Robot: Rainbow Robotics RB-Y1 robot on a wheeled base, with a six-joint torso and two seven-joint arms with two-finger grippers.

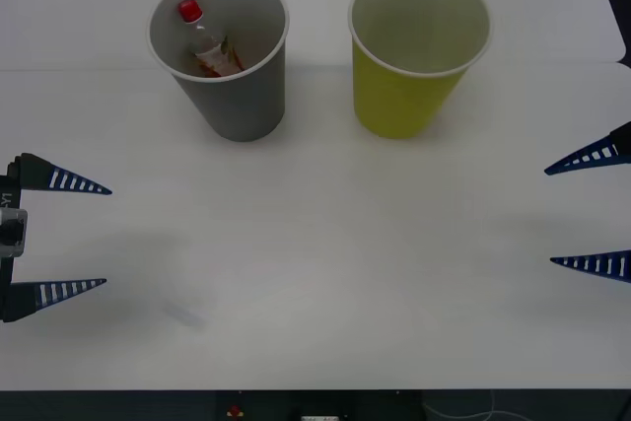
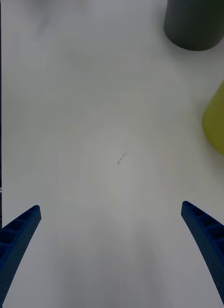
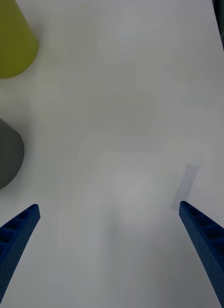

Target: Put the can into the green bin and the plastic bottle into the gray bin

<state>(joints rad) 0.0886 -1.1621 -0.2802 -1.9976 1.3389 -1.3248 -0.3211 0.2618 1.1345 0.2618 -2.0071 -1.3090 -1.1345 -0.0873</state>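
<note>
The gray bin [image 1: 242, 96] stands at the back left of the white table, and the plastic bottle [image 1: 209, 46] leans inside it, red cap up. To its right stands the green bin [image 1: 399, 101]; I see only a pale inside through its mouth. The can is out of view. My left gripper [image 1: 106, 236] hovers open at the table's left edge, well in front of the gray bin. At the right edge my right gripper [image 1: 550, 216] is open too. Both hold nothing. The right wrist view shows the gray bin [image 2: 196, 24] and green bin [image 2: 217, 120]; the left wrist view shows the green bin [image 3: 11, 43] and gray bin [image 3: 6, 154].
The white table [image 1: 325, 273] stretches wide and bare between the two grippers and in front of the bins. A faint pale smudge [image 1: 187, 315] lies near the front left. The table's front edge runs along the bottom of the front view.
</note>
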